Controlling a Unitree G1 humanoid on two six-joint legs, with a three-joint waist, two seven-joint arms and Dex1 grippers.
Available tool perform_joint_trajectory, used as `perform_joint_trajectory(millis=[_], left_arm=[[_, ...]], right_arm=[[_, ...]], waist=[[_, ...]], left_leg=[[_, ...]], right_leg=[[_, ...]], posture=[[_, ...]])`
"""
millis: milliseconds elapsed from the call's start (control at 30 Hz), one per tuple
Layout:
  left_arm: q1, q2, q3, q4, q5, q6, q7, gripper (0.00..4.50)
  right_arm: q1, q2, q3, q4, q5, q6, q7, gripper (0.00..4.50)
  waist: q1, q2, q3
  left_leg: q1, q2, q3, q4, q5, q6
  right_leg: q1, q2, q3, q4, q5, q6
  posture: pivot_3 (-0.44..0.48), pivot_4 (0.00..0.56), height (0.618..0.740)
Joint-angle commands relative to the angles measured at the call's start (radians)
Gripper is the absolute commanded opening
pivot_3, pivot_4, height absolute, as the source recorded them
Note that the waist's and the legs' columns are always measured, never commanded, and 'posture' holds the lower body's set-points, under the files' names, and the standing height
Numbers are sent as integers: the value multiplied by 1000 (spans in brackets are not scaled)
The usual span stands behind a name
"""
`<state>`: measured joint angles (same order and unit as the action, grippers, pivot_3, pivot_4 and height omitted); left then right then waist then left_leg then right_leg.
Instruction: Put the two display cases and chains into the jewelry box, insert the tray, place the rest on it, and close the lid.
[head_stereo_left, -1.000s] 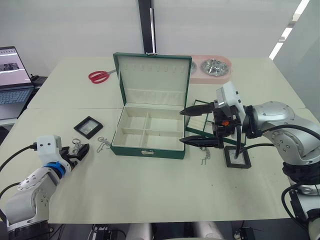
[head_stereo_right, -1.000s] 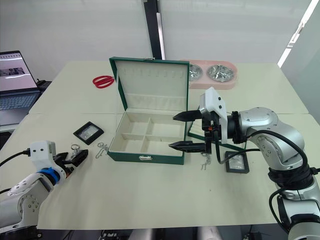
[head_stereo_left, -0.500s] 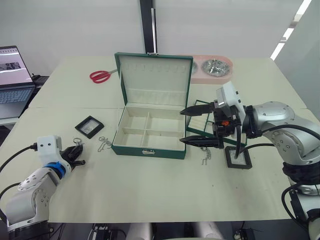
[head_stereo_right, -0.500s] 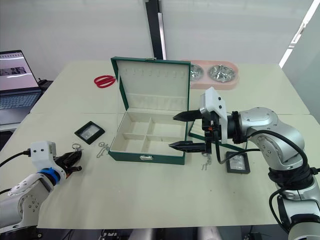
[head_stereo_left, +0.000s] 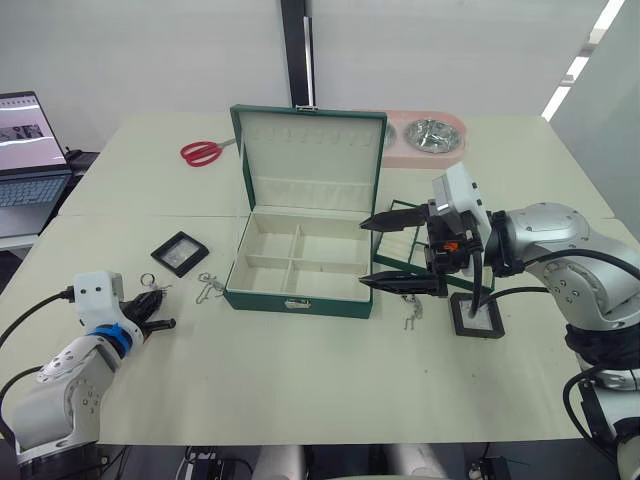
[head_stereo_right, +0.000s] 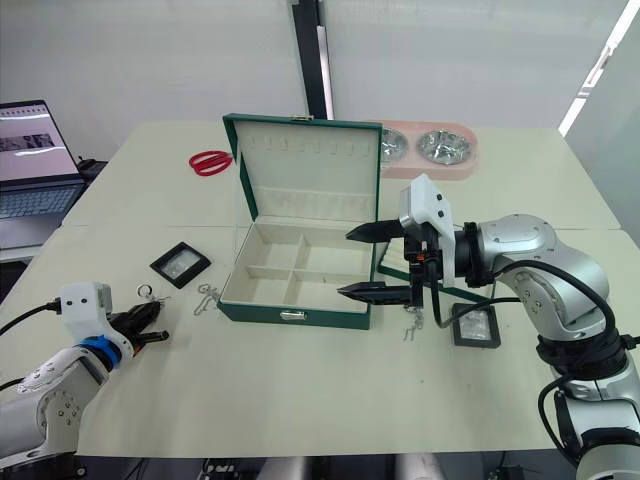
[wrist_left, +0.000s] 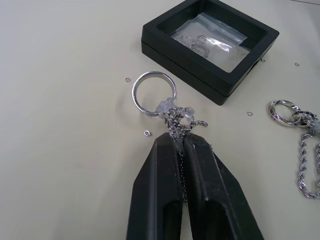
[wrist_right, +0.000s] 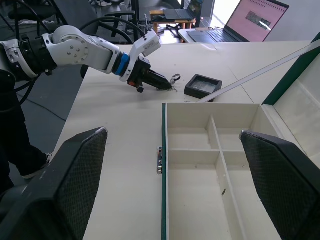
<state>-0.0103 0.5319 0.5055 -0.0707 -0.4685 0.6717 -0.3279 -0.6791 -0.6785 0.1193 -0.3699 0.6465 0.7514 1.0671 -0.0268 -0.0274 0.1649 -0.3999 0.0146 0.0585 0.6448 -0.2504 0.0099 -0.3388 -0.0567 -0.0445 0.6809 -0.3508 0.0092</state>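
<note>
My left gripper (wrist_left: 179, 136) is shut on a short silvery chain (wrist_left: 176, 116), whose ring sticks out past the fingertips, near the table's front left corner. Just beyond lies one black display case (wrist_left: 210, 42). A second chain (head_stereo_left: 207, 288) lies between that case and the jewelry box (head_stereo_left: 297, 297), which stands open with its lid (head_stereo_left: 310, 150) upright. My right gripper (head_stereo_left: 365, 254) hovers open at the box's right side. Behind it shows a green edge of the tray (head_stereo_right: 460, 294). The other display case (head_stereo_left: 476, 315) and a third chain (head_stereo_left: 410, 312) lie to the front right.
Red scissors (head_stereo_left: 198, 152) lie behind the box on the left. A pink double bowl (head_stereo_left: 425, 138) stands behind it on the right. An open laptop (head_stereo_left: 25, 150) sits on the neighbouring table at far left.
My left gripper has shut on the ringed chain that lay between its open fingers. The right arm has stayed still.
</note>
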Motion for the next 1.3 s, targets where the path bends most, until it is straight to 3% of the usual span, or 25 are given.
perform_joint_trajectory(millis=[33,433,800,1300], left_arm=[[11,-9,-4,-4,1,10,6,12],[8,-17,-11,-9,6,-7,11,12],[70,-35,63,-94,-21,-90,12,12],[111,104,159,-196,-58,-247,-178,12]], right_arm=[[-4,-11,-15,-24,-2,-18,2,4500],[-3,-10,-14,-24,-8,-18,-1,4500],[-1,-6,-15,-14,-18,-32,1,4500],[-2,11,-7,11,-36,-62,11,4500]], waist=[[0,0,0],[0,0,0],[-1,-1,1],[-1,-6,6]], left_leg=[[0,0,0,0,0,0],[0,0,0,0,0,0],[-1,0,0,0,0,0],[-2,0,-1,-1,0,0]], right_leg=[[0,0,0,0,0,0],[0,0,0,0,0,0],[0,0,0,-1,0,0],[-2,0,0,-1,0,0]], posture=[[0,150,740],[0,150,740],[0,150,740],[0,150,740]])
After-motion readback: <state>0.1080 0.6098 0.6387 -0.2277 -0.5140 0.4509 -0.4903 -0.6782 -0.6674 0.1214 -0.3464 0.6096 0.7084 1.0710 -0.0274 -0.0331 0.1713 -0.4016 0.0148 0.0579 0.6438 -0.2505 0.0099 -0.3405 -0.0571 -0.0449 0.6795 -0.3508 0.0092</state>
